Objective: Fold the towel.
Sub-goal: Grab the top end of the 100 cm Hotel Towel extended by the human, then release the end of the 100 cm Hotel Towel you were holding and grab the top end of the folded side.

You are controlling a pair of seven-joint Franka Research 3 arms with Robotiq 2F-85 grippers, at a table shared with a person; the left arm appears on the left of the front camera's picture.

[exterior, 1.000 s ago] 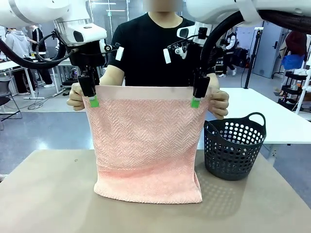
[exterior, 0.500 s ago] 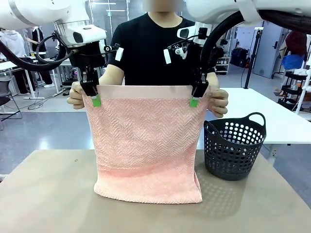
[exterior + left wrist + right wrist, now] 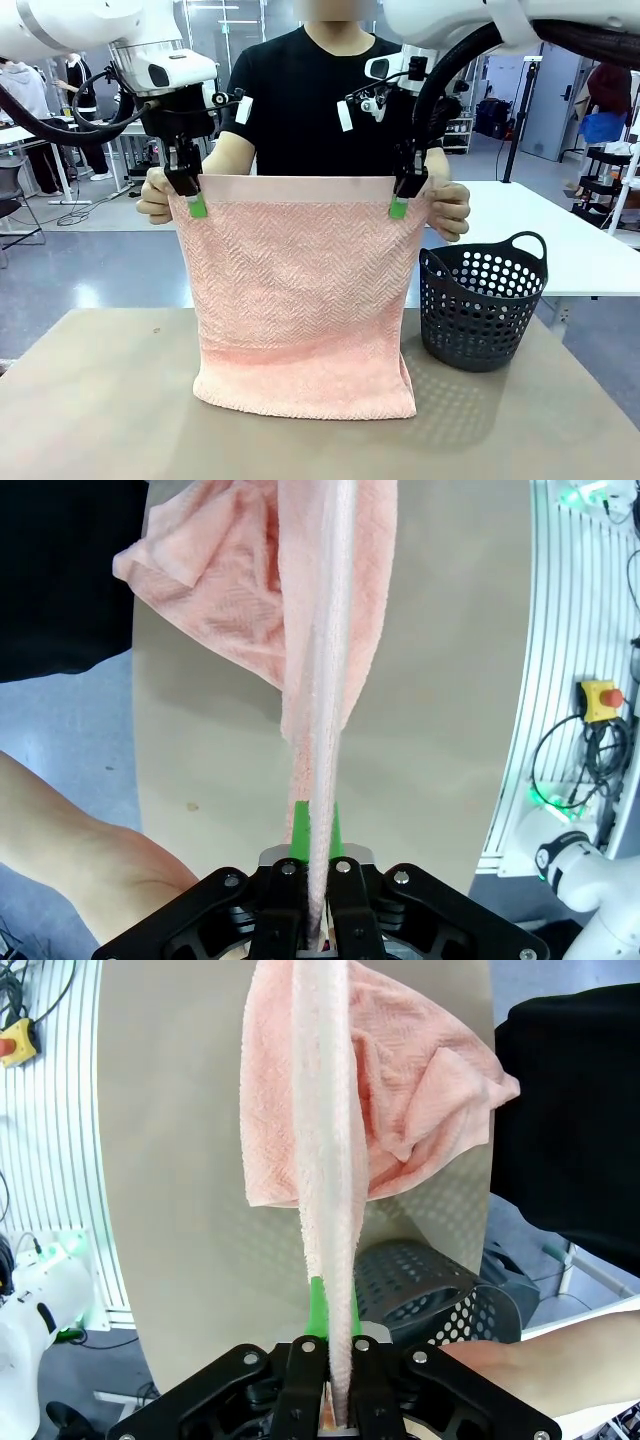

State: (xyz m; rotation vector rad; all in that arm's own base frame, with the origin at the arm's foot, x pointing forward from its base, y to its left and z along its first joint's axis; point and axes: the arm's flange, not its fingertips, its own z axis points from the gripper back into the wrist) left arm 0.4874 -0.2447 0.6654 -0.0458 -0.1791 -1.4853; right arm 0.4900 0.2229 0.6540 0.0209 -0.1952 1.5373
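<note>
The salmon-pink towel hangs upright in front of the person, its lower end bunched on the table. My left gripper is shut on the towel's top left edge. At the top right edge my right gripper is shut on it too. The person's hands still hold both upper corners just outside my fingers. In the left wrist view the towel runs edge-on between the green pads. The right wrist view shows the towel likewise pinched between its pads.
A dark perforated plastic basket stands on the table to the right of the towel, close to its lower corner. The tan tabletop lies bare to the left and front. The person stands at the far edge.
My left gripper has closed on the towel's top edge and both grippers have stayed at the same height. The towel and the person's hands have stayed put.
</note>
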